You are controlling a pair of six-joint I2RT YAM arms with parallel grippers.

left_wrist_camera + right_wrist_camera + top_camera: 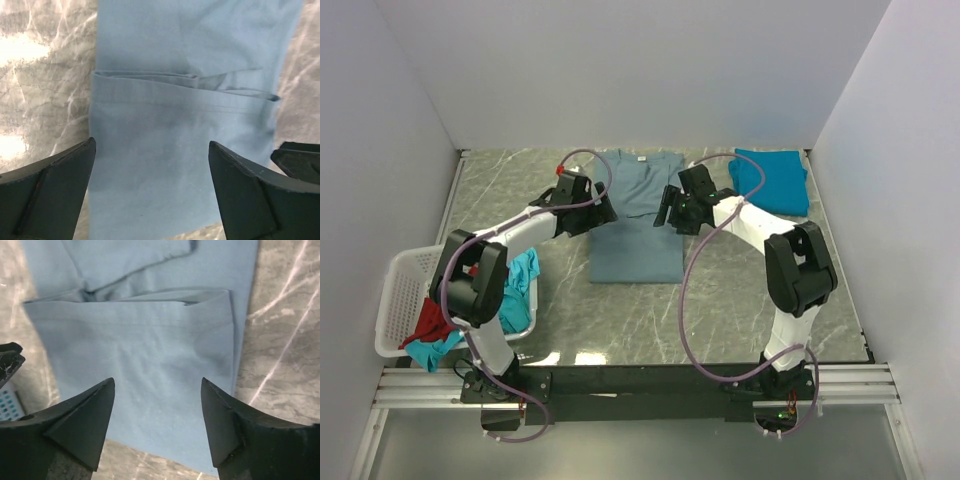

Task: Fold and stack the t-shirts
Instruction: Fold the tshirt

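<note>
table [740, 320]: grey marble | centre to far edge: grey-blue t-shirt [636, 250] | far right corner: folded teal t-shirt [775, 180] | near left corner: laundry basket [395, 300]

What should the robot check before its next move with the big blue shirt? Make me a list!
1. Left gripper open and empty: ok.
2. Right gripper open and empty: ok.
3. Large grey-blue cloth t-shirt flat on the marbled table, a fold edge across it: ok.
4. Folded teal t-shirt lies apart at the far right corner: ok.
5. White plastic lattice basket emptied: not ok; red shirt and turquoise shirt in it.
6. Sleeves tucked evenly: cannot tell.
</note>
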